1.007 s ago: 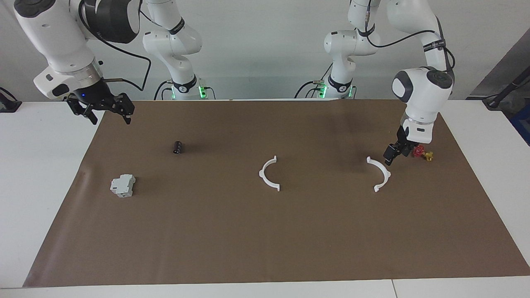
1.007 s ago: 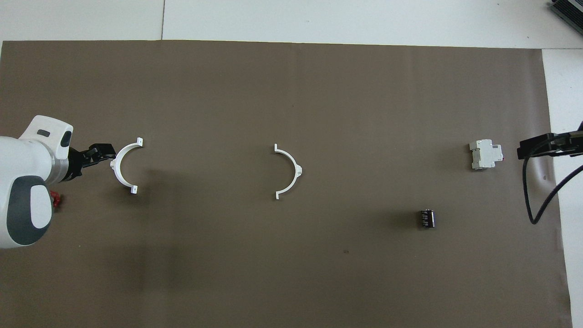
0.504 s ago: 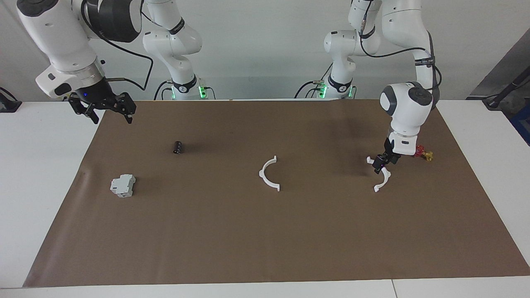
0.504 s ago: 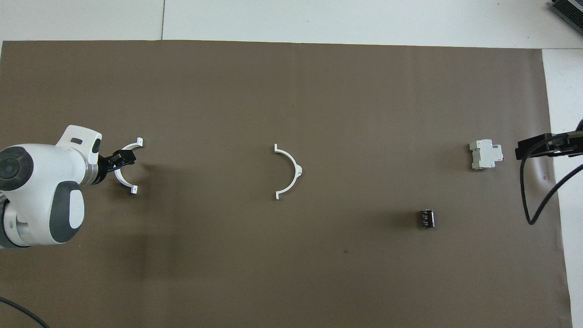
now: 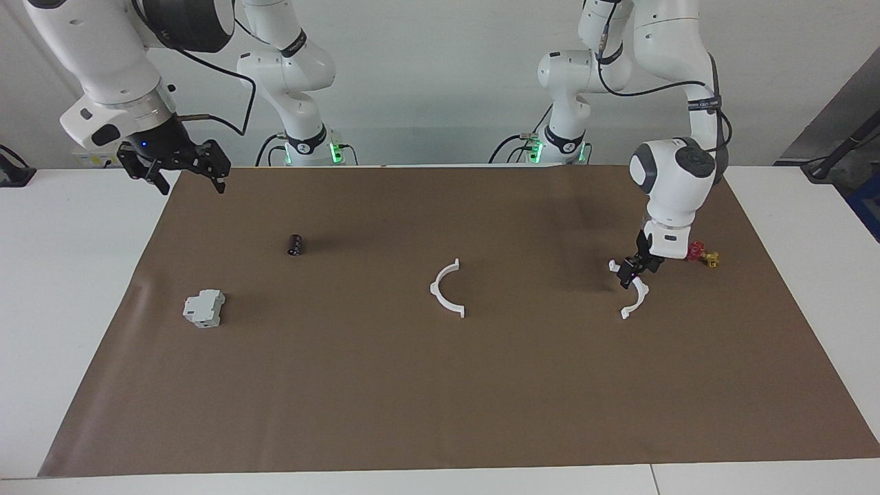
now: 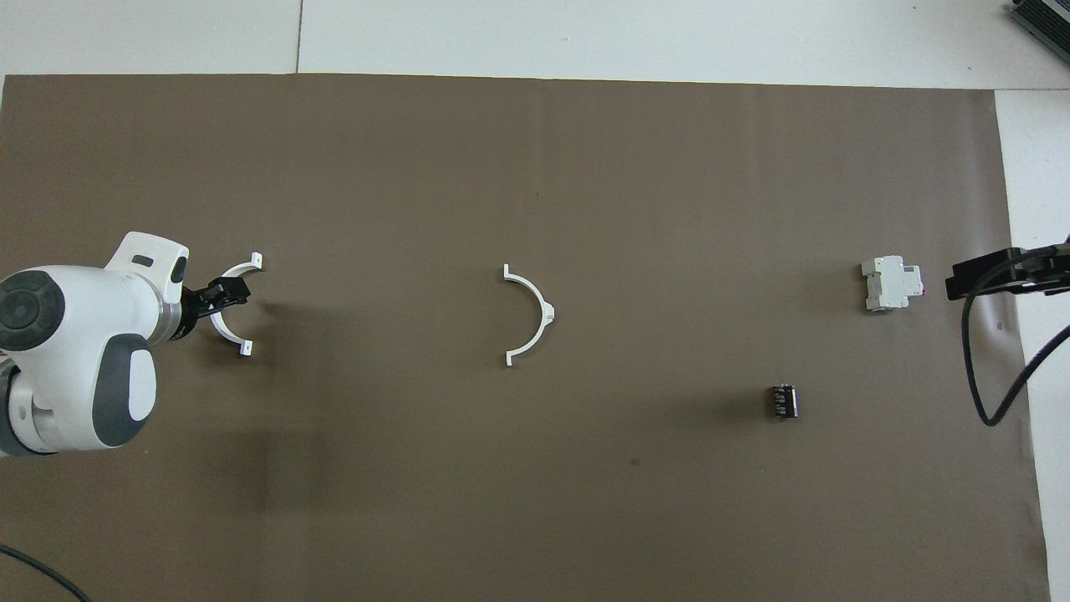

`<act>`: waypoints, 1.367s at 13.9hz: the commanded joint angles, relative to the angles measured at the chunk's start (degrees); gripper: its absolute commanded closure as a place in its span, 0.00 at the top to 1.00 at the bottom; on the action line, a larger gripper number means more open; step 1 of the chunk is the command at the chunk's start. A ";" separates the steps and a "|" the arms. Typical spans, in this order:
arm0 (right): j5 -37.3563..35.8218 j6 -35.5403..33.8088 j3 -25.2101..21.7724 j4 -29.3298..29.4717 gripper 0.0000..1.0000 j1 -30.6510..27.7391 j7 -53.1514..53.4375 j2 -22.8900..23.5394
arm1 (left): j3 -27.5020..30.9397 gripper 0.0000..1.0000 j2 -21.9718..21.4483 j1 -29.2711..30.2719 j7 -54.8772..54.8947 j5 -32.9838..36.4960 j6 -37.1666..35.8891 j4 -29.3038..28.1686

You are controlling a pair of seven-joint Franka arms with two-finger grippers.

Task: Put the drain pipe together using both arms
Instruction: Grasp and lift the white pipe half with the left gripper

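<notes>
Two white half-ring arcs of the drain pipe lie apart on the brown mat. One arc (image 5: 440,297) is mid-table, also in the overhead view (image 6: 545,313). The other arc (image 5: 643,292) lies toward the left arm's end, also in the overhead view (image 6: 227,336). My left gripper (image 5: 629,269) is down at this arc's curved middle and covers part of it; it also shows in the overhead view (image 6: 224,294). My right gripper (image 5: 185,172) is open and empty, raised over the mat's edge at the right arm's end, also in the overhead view (image 6: 995,276).
A grey-white boxy block (image 5: 204,307) and a small black cylinder (image 5: 295,244) lie toward the right arm's end. A small red and yellow part (image 5: 702,254) lies beside the left gripper, nearer to the robots than the arc. The brown mat (image 5: 440,399) covers most of the table.
My left gripper moved from beside the arc down onto its curved middle, then held still. My right gripper drifted slightly up and toward the robots.
</notes>
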 commanded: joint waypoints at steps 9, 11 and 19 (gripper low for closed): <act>-2.37 -0.53 0.38 1.32 1.00 2.02 2.28 0.54 | 0.56 0.77 0.04 -0.42 -0.66 1.52 4.20 -2.79; -2.02 -0.53 0.38 1.32 1.00 1.76 2.28 0.54 | 0.56 0.51 0.04 -0.42 -0.40 1.52 4.11 -2.70; 0.00 -0.79 0.02 0.97 1.00 1.32 2.28 0.37 | 0.47 0.00 -0.05 -0.42 2.24 1.69 3.49 -2.26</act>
